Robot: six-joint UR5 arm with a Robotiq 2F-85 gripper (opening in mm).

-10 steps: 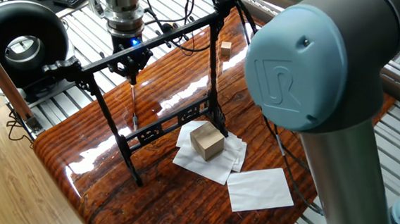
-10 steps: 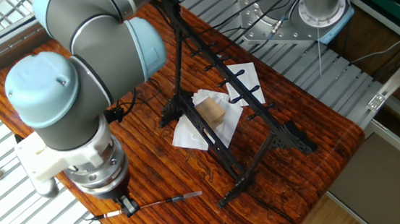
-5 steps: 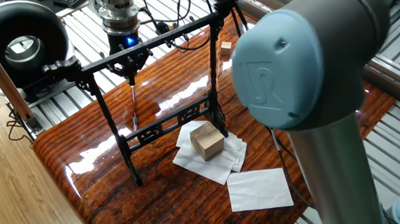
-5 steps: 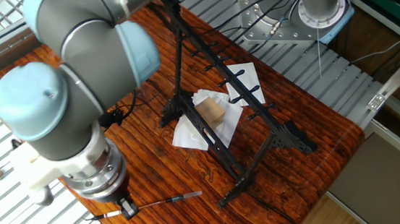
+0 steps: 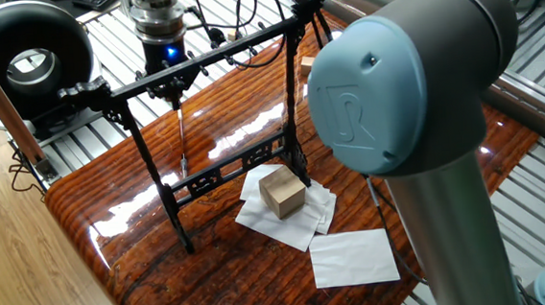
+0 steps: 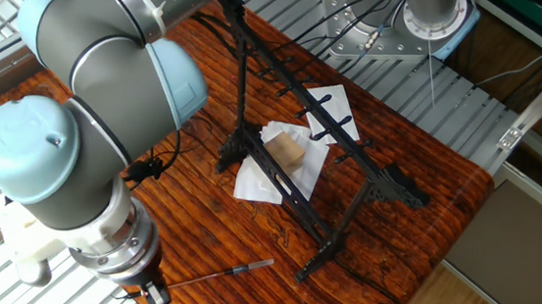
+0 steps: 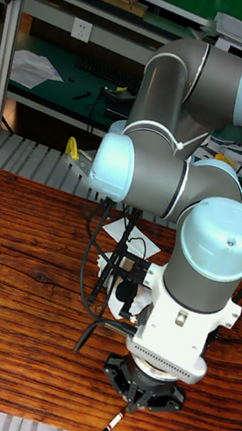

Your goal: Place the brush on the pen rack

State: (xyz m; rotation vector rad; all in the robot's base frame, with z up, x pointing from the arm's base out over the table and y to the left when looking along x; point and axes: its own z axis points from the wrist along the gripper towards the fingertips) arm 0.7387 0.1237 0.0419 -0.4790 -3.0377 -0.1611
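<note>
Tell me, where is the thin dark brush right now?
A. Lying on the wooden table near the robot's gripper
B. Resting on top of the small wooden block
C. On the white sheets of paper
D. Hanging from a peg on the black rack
A: the brush lies flat on the wooden table, just off the gripper, apart from the pen rack.

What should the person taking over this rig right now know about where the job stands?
Hand: low over the table edge, at the end of the brush; open or shut cannot be told.
Brush: lying flat on the wooden table, apart from the pen rack.
Pen rack: standing upright mid-table, no brush on its pegs.
Done: nothing placed yet.
Left: grip the brush, lift it and set it on the rack.
</note>
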